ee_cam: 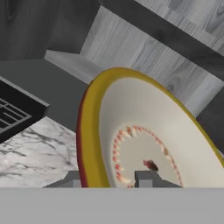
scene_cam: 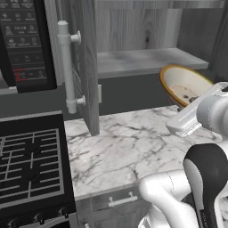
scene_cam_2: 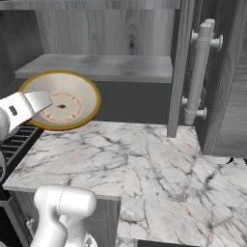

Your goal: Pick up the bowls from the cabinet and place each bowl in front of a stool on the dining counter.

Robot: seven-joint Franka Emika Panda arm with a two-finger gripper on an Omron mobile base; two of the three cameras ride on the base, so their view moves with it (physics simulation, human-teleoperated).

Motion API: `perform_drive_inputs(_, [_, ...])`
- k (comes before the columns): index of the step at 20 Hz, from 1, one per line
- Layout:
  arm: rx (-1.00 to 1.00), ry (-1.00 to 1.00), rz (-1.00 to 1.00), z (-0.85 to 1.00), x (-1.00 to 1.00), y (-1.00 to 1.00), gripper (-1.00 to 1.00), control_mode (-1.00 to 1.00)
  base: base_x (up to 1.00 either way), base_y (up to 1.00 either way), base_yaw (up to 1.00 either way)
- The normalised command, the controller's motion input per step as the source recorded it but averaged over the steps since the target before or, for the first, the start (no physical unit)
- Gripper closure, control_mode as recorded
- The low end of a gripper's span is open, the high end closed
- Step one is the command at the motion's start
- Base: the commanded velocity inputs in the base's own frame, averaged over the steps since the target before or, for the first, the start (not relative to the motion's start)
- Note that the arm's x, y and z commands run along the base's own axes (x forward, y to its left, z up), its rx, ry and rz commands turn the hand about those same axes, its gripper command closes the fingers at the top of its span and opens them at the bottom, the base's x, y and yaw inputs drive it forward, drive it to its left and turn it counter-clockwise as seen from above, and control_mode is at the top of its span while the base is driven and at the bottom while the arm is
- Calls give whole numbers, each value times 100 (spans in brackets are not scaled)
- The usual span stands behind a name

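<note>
Cream bowl [ee_cam: 144,140] sits at the fingers [ee_cam: 146,178], tilted steeply, its inside facing the hand camera. In the hand view its yellow-brown rim passes down between the two tips: one tip lies outside the wall, the other inside against the dotted ring near the bowl's centre. The fingers thus appear to pinch the rim, though the lower rim and tip bases are cut off, so contact is probable rather than confirmed.

Left base view: bowl [scene_cam: 185,84] is held in the air above the worktop [scene_cam: 129,142], beyond the white hand, in front of and just below the cabinet [scene_cam: 142,60] shelf edge.

Right base view: bowl [scene_cam_2: 60,100] faces the camera, tipped nearly on edge, the hand overlapping its left side. The cabinet door handle [scene_cam_2: 198,72] stands well to the bowl's right. Stove [scene_cam: 31,164] lies far left of the fingers.
</note>
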Motion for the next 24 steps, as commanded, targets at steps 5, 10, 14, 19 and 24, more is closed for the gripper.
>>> perform_drive_inputs(5, [0,0,0,0,0,0,100,-100,0,0,0])
perform_drive_inputs(10, [0,4,0,-5,-23,2,100,100,-26,0,3])
perform_drive_inputs(14, [0,0,0,0,0,0,100,100,-68,0,37])
perform_drive_inputs(19, [0,0,0,0,0,0,100,100,-46,6,52])
perform_drive_inputs(24, [0,0,0,0,0,0,100,100,-4,49,67])
